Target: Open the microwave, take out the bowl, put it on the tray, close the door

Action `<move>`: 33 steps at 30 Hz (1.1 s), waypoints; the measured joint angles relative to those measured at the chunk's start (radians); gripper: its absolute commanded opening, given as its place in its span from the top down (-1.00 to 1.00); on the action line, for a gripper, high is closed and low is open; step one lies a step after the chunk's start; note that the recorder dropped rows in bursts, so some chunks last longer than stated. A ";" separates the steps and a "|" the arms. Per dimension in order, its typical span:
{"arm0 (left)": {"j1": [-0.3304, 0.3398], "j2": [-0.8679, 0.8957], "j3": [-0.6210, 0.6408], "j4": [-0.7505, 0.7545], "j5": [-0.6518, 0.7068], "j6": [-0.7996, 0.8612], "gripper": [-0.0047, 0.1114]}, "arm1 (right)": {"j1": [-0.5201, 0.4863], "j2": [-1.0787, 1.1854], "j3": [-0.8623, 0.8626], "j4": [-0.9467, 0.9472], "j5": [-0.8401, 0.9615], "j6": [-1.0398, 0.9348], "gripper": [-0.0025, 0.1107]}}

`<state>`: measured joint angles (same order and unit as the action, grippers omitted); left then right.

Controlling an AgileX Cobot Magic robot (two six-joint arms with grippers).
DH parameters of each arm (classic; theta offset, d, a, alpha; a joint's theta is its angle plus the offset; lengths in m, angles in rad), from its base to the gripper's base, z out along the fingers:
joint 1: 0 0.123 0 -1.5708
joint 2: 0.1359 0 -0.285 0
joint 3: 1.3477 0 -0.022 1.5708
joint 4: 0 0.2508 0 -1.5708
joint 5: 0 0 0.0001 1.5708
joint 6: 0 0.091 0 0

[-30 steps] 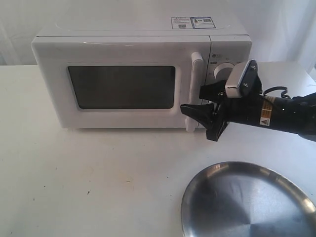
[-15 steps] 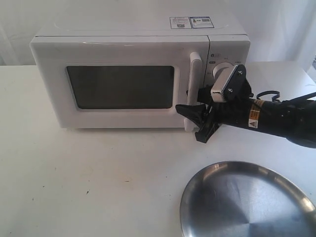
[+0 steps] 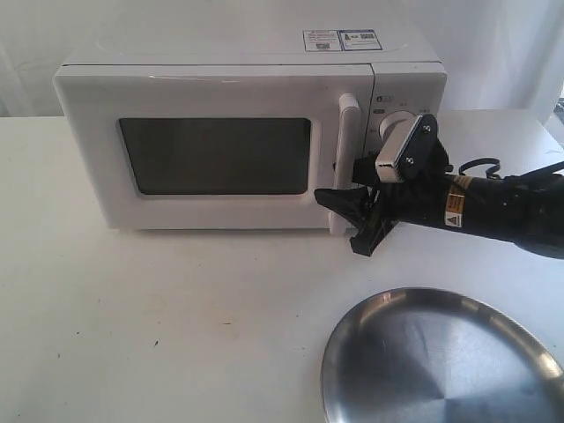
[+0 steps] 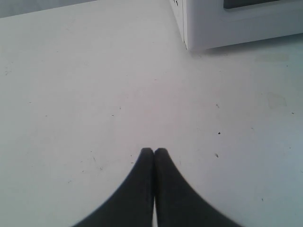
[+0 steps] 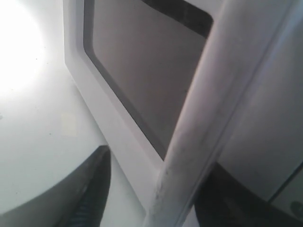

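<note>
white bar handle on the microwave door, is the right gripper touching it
Cannot tell. The right wrist view shows the white bar handle between the right gripper's open fingers; one stands clear, the other's edge blurs into the bar.

The tray (image 3: 423, 357) runs off the exterior view's lower edge.

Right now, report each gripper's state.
Left gripper: shut, holding nothing.
Right gripper: open, one finger on either side of the door handle.

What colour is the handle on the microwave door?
White: the handle is a plain vertical bar matching the door. It shows best in the exterior view.
</note>
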<state>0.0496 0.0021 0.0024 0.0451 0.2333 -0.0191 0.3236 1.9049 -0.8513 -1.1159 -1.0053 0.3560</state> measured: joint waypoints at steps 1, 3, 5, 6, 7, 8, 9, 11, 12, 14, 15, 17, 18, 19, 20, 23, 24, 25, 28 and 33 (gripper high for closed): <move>0.000 0.000 0.000 0.000 0.000 0.000 0.92 | 0.000 -0.003 0.000 -0.005 0.002 0.008 0.96; 0.000 0.000 0.000 0.000 0.000 0.000 0.92 | 0.000 -0.009 -0.002 -0.017 0.016 0.028 0.96; 0.000 0.000 0.000 0.000 0.000 0.000 0.92 | 0.000 -0.021 -0.004 -0.035 0.034 0.052 0.96; 0.000 0.000 0.000 0.000 0.000 0.000 0.92 | 0.000 -0.027 -0.006 -0.047 0.045 0.065 0.96; 0.000 0.000 0.000 0.000 0.000 0.000 0.92 | 0.000 -0.031 -0.006 -0.056 0.056 0.070 0.96; 0.000 0.000 0.000 0.000 0.000 0.000 0.92 | 0.000 -0.036 -0.007 -0.064 0.064 0.076 0.96; 0.000 0.000 0.000 0.000 0.000 0.000 0.92 | 0.000 -0.044 -0.009 -0.077 0.081 0.084 0.96; 0.000 0.000 0.000 0.000 0.000 0.000 0.92 | 0.000 -0.053 -0.011 -0.094 0.106 0.097 0.96; 0.000 0.000 0.000 0.000 0.000 0.000 0.92 | 0.000 -0.062 -0.011 -0.101 0.118 0.099 0.96; 0.000 0.000 0.000 0.000 0.000 0.000 0.92 | 0.000 -0.074 -0.012 -0.105 0.140 0.102 0.96; 0.000 0.000 0.000 0.000 0.000 0.000 0.92 | 0.000 -0.079 -0.012 -0.112 0.154 0.098 0.96; 0.000 0.000 0.000 0.000 0.000 0.000 0.92 | 0.000 -0.091 -0.012 -0.117 0.178 0.065 0.96; 0.000 0.000 0.000 0.000 0.000 0.000 0.92 | -0.004 -0.095 -0.012 -0.113 0.186 0.040 0.96; 0.000 0.000 0.000 0.000 0.000 0.000 0.92 | -0.004 -0.097 -0.012 -0.110 0.189 0.028 0.96; 0.000 0.000 0.000 0.000 0.000 0.000 0.92 | -0.004 -0.097 -0.012 -0.105 0.189 0.022 0.96; 0.000 0.000 0.000 0.000 0.000 0.000 0.92 | -0.017 -0.097 -0.012 -0.108 0.175 0.016 0.96; 0.000 0.000 0.000 0.000 0.000 0.000 0.92 | -0.026 -0.097 -0.012 -0.118 0.166 0.013 0.96; 0.000 0.000 0.000 0.000 0.000 0.000 0.92 | -0.038 -0.097 -0.012 -0.134 0.151 0.002 0.96; 0.000 0.000 0.000 0.000 0.000 0.000 0.92 | -0.088 -0.104 -0.013 -0.182 0.085 -0.029 0.96; 0.000 0.000 0.000 0.000 0.000 0.000 0.92 | -0.166 -0.138 -0.023 -0.255 -0.157 -0.029 0.96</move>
<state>0.0496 0.0021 0.0024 0.0451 0.2333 -0.0191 0.1578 1.7665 -0.8745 -1.3705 -1.1620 0.3272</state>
